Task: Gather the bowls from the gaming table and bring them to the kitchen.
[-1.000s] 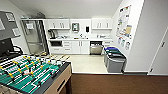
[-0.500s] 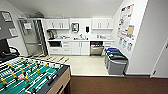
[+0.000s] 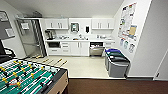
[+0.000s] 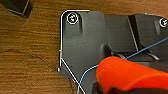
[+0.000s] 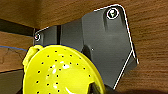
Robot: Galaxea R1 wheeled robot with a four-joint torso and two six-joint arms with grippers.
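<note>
Facing the kitchen (image 3: 78,37), the head view is showing white cabinets (image 3: 57,24) with dark handles above and below a white tabletop (image 3: 82,40), a steel towel dispenser (image 3: 74,27) and a black soap dispenser (image 3: 87,29) on the wall over the sink area, and a steel refrigerator (image 3: 31,37) just beside the cabinets. A pair of grey bins (image 3: 117,62), one with a blue lid, is standing near the cabinets against the wall that carries posters (image 3: 127,23). A table-football table (image 3: 27,77) with a green field and yellow figures is sitting well apart from the cabinets, closer to the camera, where the pale kitchen floor is giving way to dark wood flooring (image 3: 112,86). In the left wrist view, the orange-red bowl (image 4: 132,73) is appearing glossy, smooth and opaque, lying close against the robot's dark plate above the wood-grain floor; whether the left end effector is spread or pinching it, I cannot tell. In the right wrist view, the yellow-green bowl (image 5: 60,71) is showing a bright, shiny inside dotted with small dark holes and a small tab at its rim; the right end effector's state I cannot tell either.
</note>
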